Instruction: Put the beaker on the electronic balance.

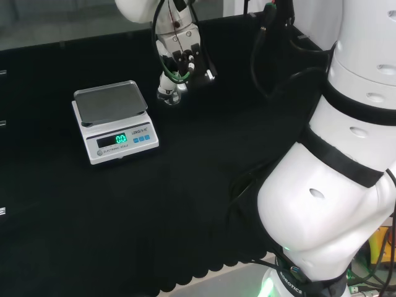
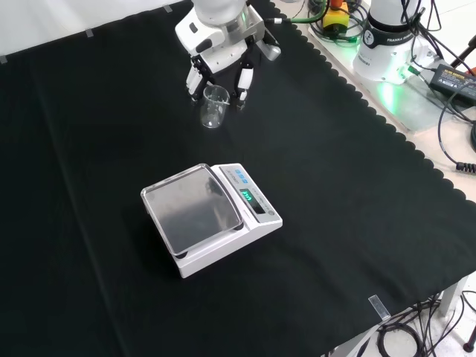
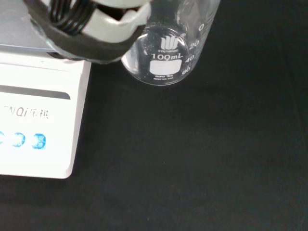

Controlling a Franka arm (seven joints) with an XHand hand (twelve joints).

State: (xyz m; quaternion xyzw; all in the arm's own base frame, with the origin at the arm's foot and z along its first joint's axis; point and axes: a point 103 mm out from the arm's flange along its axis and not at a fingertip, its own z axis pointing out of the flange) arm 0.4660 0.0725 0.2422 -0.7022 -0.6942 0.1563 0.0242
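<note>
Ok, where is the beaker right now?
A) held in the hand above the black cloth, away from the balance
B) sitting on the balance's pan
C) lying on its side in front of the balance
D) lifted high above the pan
A: in the front view the clear beaker is held in the hand above the black cloth, while the pan of the electronic balance is bare.

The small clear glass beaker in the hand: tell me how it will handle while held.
The small clear glass beaker looks empty, so probably light. Its smooth glass wall may slip against the hand. Upright and taller than wide, it could tip if nudged once set down.
</note>
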